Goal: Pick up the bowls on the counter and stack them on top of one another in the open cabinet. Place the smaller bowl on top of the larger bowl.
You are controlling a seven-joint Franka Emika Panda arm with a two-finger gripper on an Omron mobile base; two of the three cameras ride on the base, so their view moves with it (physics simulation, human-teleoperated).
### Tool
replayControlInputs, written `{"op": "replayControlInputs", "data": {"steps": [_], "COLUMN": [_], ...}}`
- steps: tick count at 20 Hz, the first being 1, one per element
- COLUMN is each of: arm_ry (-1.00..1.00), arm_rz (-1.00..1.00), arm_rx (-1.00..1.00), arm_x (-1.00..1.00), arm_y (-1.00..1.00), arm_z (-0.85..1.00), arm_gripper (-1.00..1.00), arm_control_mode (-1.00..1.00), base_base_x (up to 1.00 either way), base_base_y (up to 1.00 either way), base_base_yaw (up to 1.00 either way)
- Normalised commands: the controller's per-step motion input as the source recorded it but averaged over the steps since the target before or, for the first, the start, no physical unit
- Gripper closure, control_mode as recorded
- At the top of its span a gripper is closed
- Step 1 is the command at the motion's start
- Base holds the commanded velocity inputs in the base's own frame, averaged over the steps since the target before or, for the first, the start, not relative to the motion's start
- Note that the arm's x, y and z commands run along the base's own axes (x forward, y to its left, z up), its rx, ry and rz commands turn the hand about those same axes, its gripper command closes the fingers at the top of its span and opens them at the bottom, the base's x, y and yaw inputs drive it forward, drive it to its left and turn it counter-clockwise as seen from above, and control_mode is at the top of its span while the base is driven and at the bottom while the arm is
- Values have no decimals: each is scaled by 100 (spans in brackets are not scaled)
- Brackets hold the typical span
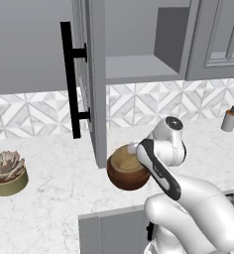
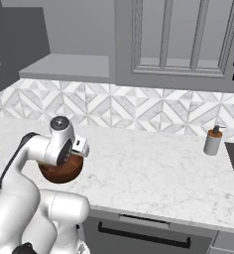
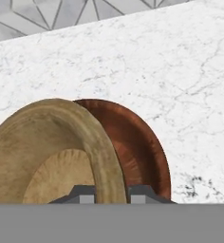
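White marble counter point(image 1: 54, 198) with faint grey veining runs under a geometric tiled backsplash point(image 1: 139, 104). Claw point(image 3: 111, 193) sits low over the counter, its two dark fingertips point(image 3: 83, 194) straddling the rim of the smaller bowl point(image 3: 47, 152), one tip inside the tan wall, one outside. Jaws look closed down narrow on that rim, so the tan bowl appears gripped. Tan bowl is tilted, its hollow facing the hand camera.

Just behind the tan bowl as the claw looks, touching or nearly so, is the larger bowl point(image 1: 128, 174), glossy reddish-brown; in the left base view the tan bowl appears to sit in or over its mouth, and I cannot tell which. Both lie directly below the wrist.

Up and beyond the claw: the cabinet point(image 1: 139, 67), grey shelf bare, its door point(image 1: 91, 79) swung open with a long black bar handle point(image 1: 69, 79). Well off to the claw's left, an olive-yellow pot with a pinkish succulent point(image 1: 7, 173). Well off to its right, by the backsplash, a soap dispenser point(image 2: 213, 141).
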Motion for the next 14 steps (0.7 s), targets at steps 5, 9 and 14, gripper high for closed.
{"op": "replayControlInputs", "data": {"steps": [5, 9, 14], "arm_ry": [1, 0, 17], "arm_rz": [0, 0, 0], "arm_rx": [0, 2, 2], "arm_x": [3, 0, 0], "arm_y": [0, -5, -46], "arm_z": [-10, 18, 27], "arm_gripper": [-100, -100, -100], "arm_control_mode": [-100, -100, -100], "base_base_x": [0, 0, 0], "base_base_y": [0, 0, 0], "base_base_yaw": [0, 0, 0]}}
